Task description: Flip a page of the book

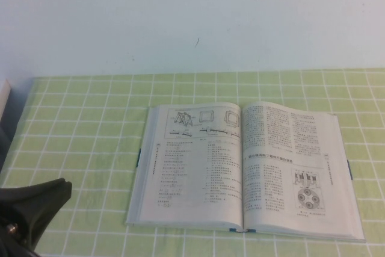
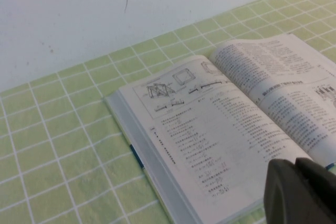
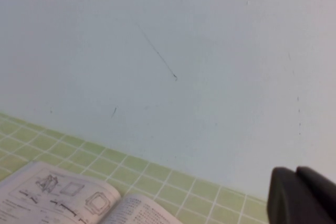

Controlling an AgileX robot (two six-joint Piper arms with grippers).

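An open book (image 1: 243,167) lies flat on the green checked tablecloth (image 1: 84,124), right of the middle, with diagrams and text on both pages. It also shows in the left wrist view (image 2: 231,114) and partly in the right wrist view (image 3: 68,198). My left gripper (image 1: 60,189) is at the near left corner, left of the book and apart from it. Its dark fingers are pressed together and empty in the left wrist view (image 2: 295,165). My right gripper (image 3: 295,174) is out of the high view. It is raised, facing the wall, with its fingers together and empty.
A pale wall (image 1: 192,16) rises behind the table. A white and dark object (image 1: 3,109) stands at the table's far left edge. Bare tablecloth lies left of and behind the book.
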